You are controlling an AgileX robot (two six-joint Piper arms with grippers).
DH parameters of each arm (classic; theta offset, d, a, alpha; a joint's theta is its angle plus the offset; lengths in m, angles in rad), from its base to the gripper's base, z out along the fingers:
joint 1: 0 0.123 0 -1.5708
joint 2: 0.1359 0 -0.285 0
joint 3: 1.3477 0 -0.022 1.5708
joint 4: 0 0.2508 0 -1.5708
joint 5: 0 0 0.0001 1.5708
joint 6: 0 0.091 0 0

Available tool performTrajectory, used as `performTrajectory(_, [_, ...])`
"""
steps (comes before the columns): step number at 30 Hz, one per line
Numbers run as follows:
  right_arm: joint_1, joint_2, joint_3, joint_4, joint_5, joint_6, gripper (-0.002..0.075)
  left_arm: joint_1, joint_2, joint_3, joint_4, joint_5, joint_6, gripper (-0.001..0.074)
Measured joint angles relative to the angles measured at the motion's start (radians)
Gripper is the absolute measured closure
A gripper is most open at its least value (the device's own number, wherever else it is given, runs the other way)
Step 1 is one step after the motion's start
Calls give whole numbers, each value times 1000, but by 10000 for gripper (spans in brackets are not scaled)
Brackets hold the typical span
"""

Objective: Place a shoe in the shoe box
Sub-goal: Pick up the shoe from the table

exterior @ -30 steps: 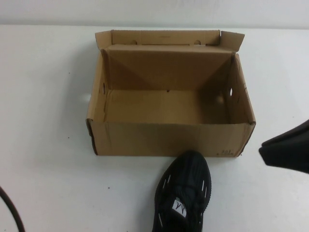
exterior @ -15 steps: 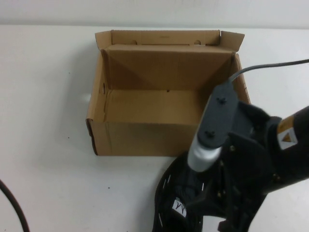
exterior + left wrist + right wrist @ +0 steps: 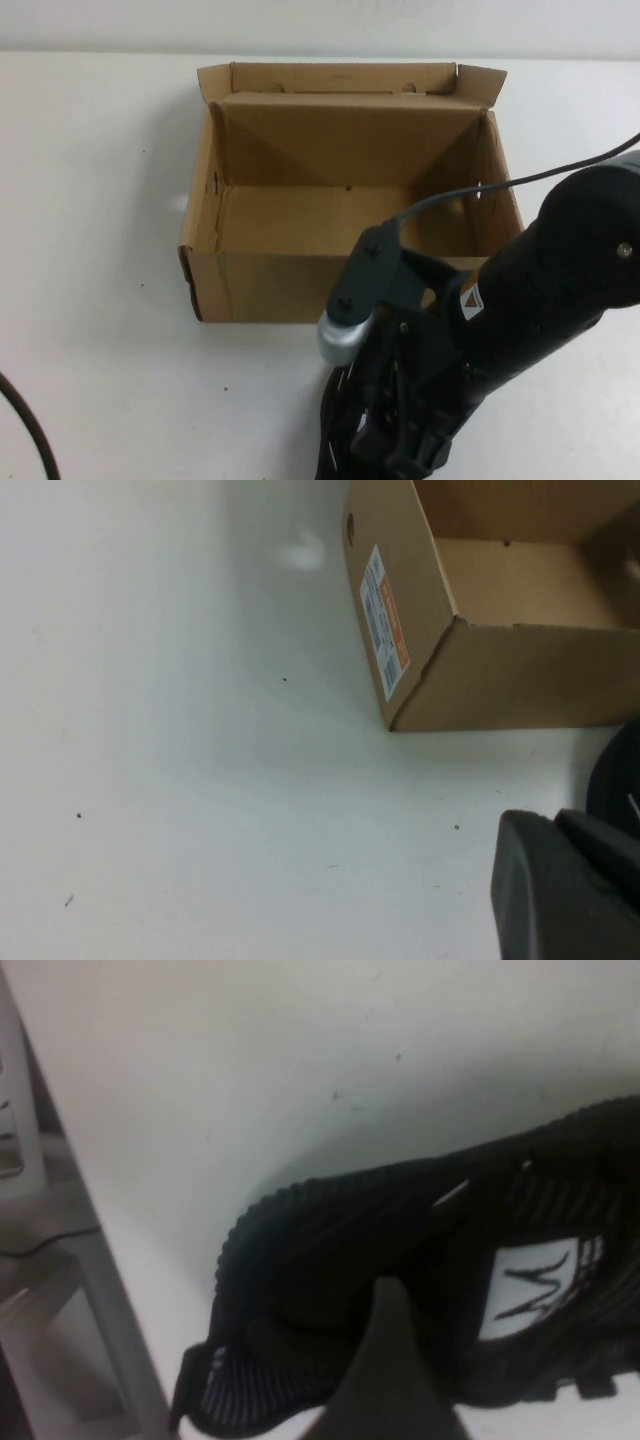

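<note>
Here, right end effector [image 3: 396,440] over shoe [image 3: 330,1250], left [image 3: 570,890] nearby

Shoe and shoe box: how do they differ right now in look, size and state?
The shoe is black knit with a white tongue label; the shoe box is plain brown cardboard. The box is clearly wider than the shoe. The box stands open, empty and untouched, while the right gripper sits low over the shoe. The left gripper stays apart from both. Both rest on the white table.
</note>
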Motion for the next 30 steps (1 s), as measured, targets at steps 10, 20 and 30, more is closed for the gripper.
performTrajectory(10, [133,7,-3,-276,-55,149,246,0,0,0,2,0,2,738])
performTrajectory(20, [207,7,-3,-337,-61,225,245,0,0,0,8,3,4,738])
performTrajectory(30, [207,94,-5,-377,-76,258,245,0,0,0,8,8,4,738])
